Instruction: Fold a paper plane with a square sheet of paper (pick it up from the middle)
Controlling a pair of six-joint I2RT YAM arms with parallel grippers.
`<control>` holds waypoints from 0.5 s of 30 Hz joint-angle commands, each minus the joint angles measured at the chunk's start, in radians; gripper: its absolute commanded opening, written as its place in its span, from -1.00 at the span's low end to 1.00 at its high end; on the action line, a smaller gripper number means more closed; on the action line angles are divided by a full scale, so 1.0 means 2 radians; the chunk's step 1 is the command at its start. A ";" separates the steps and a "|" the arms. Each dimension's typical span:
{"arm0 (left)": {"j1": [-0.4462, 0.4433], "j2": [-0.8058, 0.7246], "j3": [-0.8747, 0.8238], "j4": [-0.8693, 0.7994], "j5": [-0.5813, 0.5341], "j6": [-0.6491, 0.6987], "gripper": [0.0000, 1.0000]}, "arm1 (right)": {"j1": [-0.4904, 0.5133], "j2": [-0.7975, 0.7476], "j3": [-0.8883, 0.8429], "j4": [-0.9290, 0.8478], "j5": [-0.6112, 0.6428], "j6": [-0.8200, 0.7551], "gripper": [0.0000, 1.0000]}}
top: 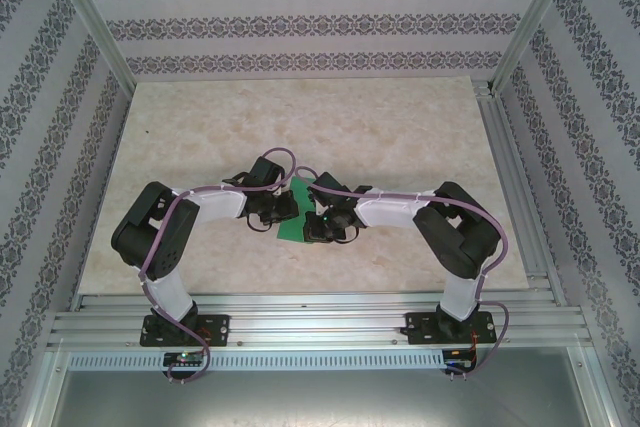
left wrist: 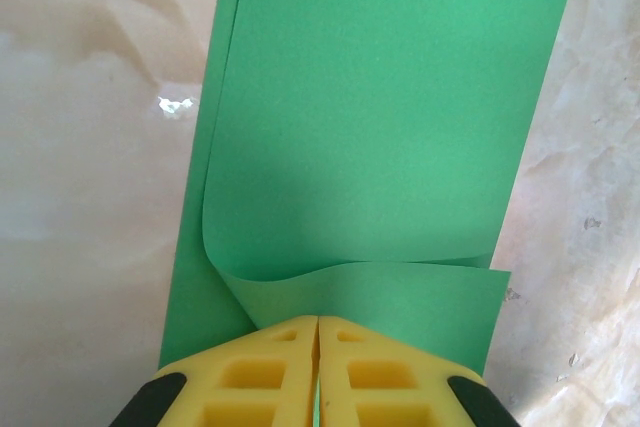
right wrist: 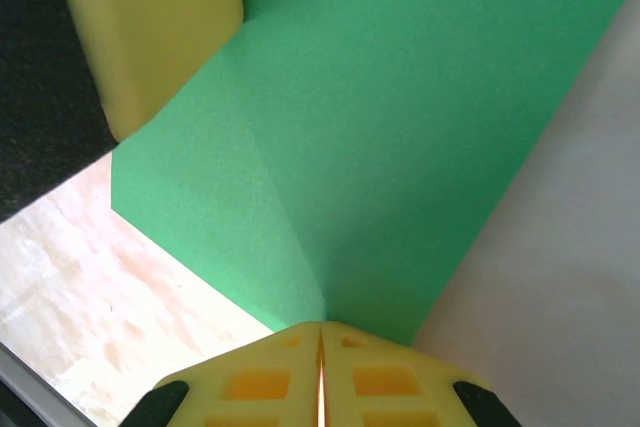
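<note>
My left gripper [left wrist: 318,319] has its yellow fingers pressed together on the curled-up edge of the green sheet of paper [left wrist: 380,127], which is folded over itself. My right gripper [right wrist: 320,325] is closed too, its tips meeting the sheet's edge. Whether it pinches the sheet, I cannot tell. The sheet sits between both grippers near the middle of the table [top: 330,127].

right claw [right wrist: 320,335] tight on creased green paper [right wrist: 400,127]

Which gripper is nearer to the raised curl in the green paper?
Left. The left gripper pinches the green paper right at the curl; the right gripper grips the opposite side, across the sheet.
</note>
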 commanded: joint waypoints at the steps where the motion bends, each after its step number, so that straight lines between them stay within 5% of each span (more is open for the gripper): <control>1: -0.003 0.005 -0.020 -0.050 -0.039 -0.005 -0.78 | 0.000 0.013 -0.014 0.001 0.010 0.007 -0.81; 15: -0.003 0.004 -0.021 -0.050 -0.038 -0.005 -0.79 | 0.000 -0.028 -0.007 0.014 -0.008 0.004 -0.79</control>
